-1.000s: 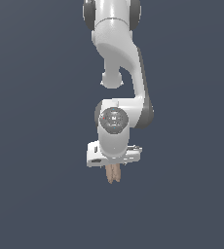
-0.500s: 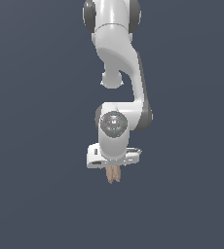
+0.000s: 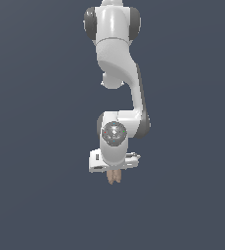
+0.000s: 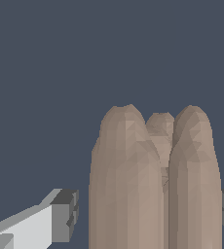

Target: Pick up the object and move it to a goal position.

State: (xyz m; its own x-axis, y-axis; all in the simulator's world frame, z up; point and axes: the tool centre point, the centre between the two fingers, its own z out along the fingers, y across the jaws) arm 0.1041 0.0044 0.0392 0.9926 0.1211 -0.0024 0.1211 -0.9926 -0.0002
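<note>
The object is a small tan-brown item of two long lobes side by side, with a shorter one behind and between them. In the exterior view it pokes out just below the white gripper. In the wrist view the object fills the space between the two fingers. A thin gap shows between that finger's dark pad and the object. The other pad sits at the picture's edge, right by the object. The gripper is open around the object. The object's base is hidden.
The white arm reaches down the exterior view from its base at the top. All around is a plain dark grey ground with no other objects or marks in view.
The wrist and hand have moved a little down the exterior view, closer over the object. The object has stayed in place.
</note>
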